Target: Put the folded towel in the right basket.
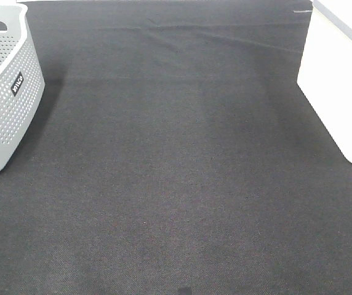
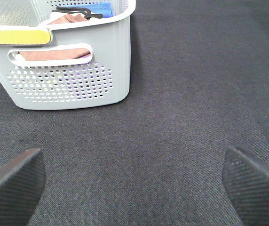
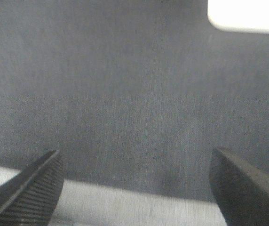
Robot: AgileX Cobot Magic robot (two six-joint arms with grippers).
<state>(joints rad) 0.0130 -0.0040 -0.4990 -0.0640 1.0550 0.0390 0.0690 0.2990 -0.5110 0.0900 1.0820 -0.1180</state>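
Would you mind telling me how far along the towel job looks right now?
Nothing looks done: the white basket on the right shows only its outer wall, so its contents cannot be judged. Nothing is in hand; the left gripper and right gripper are both open over the dark mat. Folded cloth sits in the grey basket on the left. Picking, carrying and placing remain.

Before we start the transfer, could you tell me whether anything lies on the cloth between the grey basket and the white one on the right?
Nothing visible does: the black cloth between the grey basket and the white basket lies bare. Both pincers are open, left and right.
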